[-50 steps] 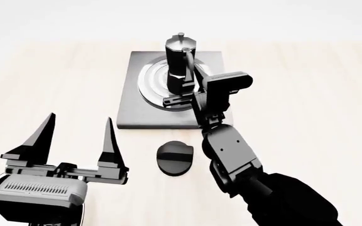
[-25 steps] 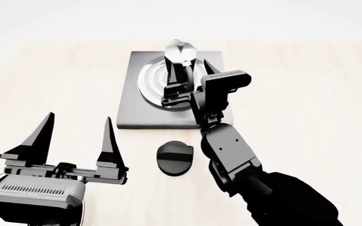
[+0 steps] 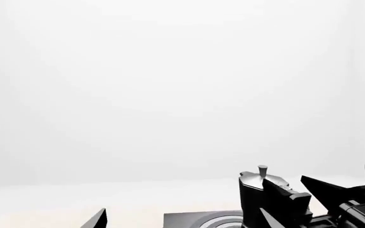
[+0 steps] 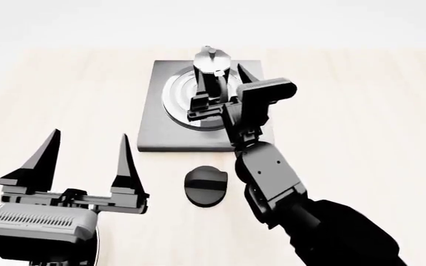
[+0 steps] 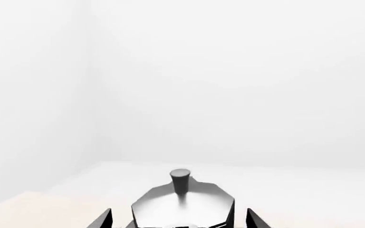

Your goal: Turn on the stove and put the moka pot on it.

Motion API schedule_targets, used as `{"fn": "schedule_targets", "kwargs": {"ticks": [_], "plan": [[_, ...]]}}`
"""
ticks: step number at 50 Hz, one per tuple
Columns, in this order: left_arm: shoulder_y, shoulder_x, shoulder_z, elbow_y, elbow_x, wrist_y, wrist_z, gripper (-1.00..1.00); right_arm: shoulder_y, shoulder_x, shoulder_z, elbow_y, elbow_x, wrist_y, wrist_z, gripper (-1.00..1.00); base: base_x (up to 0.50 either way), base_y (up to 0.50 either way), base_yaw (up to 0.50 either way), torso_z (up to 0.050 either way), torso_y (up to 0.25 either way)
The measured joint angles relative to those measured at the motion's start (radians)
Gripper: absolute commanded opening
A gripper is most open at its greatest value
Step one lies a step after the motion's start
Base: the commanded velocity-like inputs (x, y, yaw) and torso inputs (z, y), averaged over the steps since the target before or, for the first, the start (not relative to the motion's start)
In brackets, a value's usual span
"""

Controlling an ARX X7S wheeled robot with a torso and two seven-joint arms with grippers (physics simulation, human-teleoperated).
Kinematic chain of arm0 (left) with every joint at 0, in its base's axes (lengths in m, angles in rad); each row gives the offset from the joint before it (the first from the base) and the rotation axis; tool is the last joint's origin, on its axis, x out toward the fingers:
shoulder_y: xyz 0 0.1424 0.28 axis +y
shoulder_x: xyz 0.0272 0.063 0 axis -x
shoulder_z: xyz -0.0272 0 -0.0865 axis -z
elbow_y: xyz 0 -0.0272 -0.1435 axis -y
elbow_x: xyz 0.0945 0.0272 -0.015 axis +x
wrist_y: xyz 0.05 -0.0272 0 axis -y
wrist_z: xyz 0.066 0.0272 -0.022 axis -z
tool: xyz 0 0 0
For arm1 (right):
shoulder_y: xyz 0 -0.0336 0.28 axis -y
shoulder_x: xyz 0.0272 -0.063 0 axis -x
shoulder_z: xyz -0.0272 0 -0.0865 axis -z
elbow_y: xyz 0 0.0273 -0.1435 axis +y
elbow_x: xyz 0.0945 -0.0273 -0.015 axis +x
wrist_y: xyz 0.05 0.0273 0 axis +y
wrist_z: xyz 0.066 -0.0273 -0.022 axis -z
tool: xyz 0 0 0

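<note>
Silver rings [image 4: 179,100] carry the pot [image 4: 212,75], my right gripper [image 4: 219,95] straddles it unclenched, so I risk tipping it backing out.

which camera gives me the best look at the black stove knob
The head view: the knob lies in full sight on the table, in front of the stove. Neither wrist view shows it; the left catches the back of the stove, the pot and my right gripper, the right mostly the moka pot.

The moka pot [image 4: 211,75] and right hand [image 4: 219,91] crowd the stove [image 4: 156,124]; the wooden table [image 4: 65,94] lies open elsewhere.
</note>
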Motion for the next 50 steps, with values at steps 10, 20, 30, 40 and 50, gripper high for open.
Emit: {"fn": "schedule_targets", "kwargs": {"ticks": [10, 20, 30, 40, 50], "plan": [[-0.097, -0.022, -0.022, 0.040, -0.011, -0.100, -0.025, 1.00, 0.056, 0.064, -0.013, -0.123, -0.018, -0.003, 0.068, 1.00, 0.00, 0.00, 0.00, 0.000, 0.000], [-0.245, -0.046, -0.053, 0.080, -0.032, -0.224, -0.052, 1.00, 0.160, 0.214, -0.037, -0.401, -0.084, 0.029, 0.239, 1.00, 0.00, 0.00, 0.00, 0.000, 0.000], [-0.401, -0.075, -0.063, 0.157, -0.055, -0.366, -0.075, 1.00, 0.287, 0.380, -0.042, -0.702, -0.168, 0.091, 0.456, 1.00, 0.00, 0.00, 0.00, 0.000, 0.000], [-0.510, -0.105, -0.073, 0.267, -0.090, -0.492, -0.101, 1.00, 0.394, 0.547, -0.032, -0.987, -0.248, 0.151, 0.641, 1.00, 0.00, 0.00, 0.00, 0.000, 0.000], [-0.533, -0.139, -0.104, 0.367, -0.112, -0.535, -0.122, 1.00, 0.459, 0.725, -0.013, -1.264, -0.312, 0.187, 0.782, 1.00, 0.00, 0.00, 0.00, 0.000, 0.000]]}}
